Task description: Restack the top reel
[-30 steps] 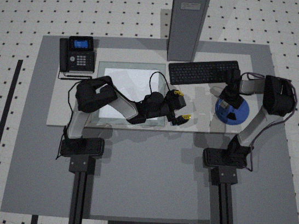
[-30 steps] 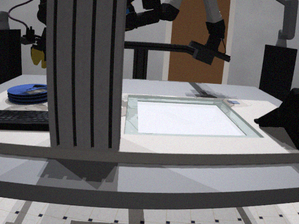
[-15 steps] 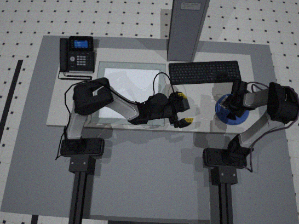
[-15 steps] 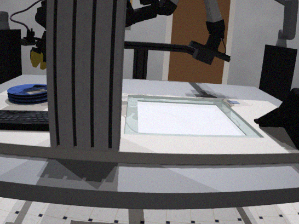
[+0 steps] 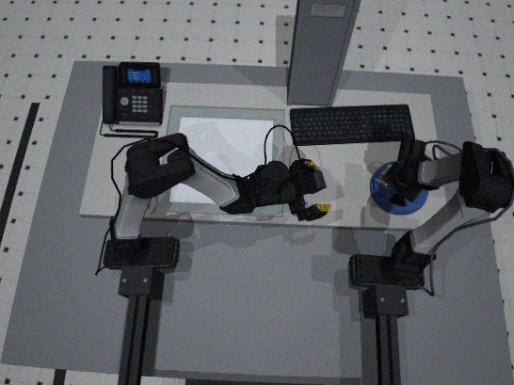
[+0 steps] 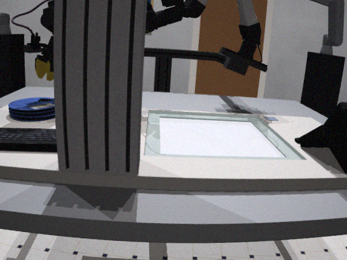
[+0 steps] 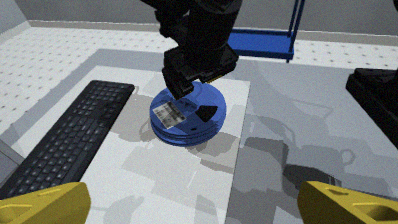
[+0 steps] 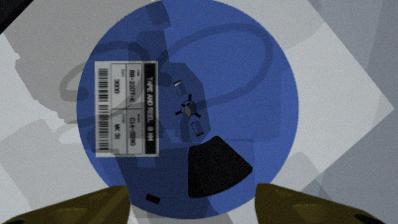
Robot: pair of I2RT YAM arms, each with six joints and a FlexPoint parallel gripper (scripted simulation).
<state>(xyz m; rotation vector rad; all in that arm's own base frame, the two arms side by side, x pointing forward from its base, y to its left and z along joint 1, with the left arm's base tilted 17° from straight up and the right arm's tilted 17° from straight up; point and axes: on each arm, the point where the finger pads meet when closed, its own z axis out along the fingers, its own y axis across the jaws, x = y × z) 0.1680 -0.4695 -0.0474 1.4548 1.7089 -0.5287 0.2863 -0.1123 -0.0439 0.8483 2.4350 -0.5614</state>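
Two open grippers, one above the reels

Nearest, both arms rise from the near edge of the bench (image 5: 259, 302) (image 6: 190, 204) (image 7: 310, 100) (image 8: 385, 150), one towards each near corner. The left gripper (image 5: 320, 186) (image 6: 152, 20) (image 7: 194, 192) is wide open with nothing between its fingers, above the middle of the bench and pointing towards the right edge.

The right gripper (image 5: 397, 180) (image 6: 46, 72) (image 7: 194, 87) (image 8: 192, 194) is partly open and grips nothing. It points down over the top reel (image 5: 414, 203) (image 6: 25, 103) (image 7: 212, 122) (image 8: 240, 65), well up from it. That reel lies flat, label (image 7: 170, 114) (image 8: 126, 109) up, on the stack (image 5: 375, 199) (image 6: 32, 116) (image 7: 180, 141) near the right edge. Lower rims show beneath it on the side facing the left arm.

Left of centre lies a glass panel (image 5: 162, 194) (image 6: 152, 147) with a white sheet (image 5: 226, 128) (image 6: 206, 137) within its outline.

Farther back, the keyboard (image 5: 348, 123) (image 6: 28, 137) (image 7: 65, 140) lies between the stack and the far edge. The phone (image 5: 138, 102) sits by the far left corner. A grey column (image 5: 320, 53) (image 6: 98, 77) (image 7: 7, 170) stands at the far side, just behind the keyboard.
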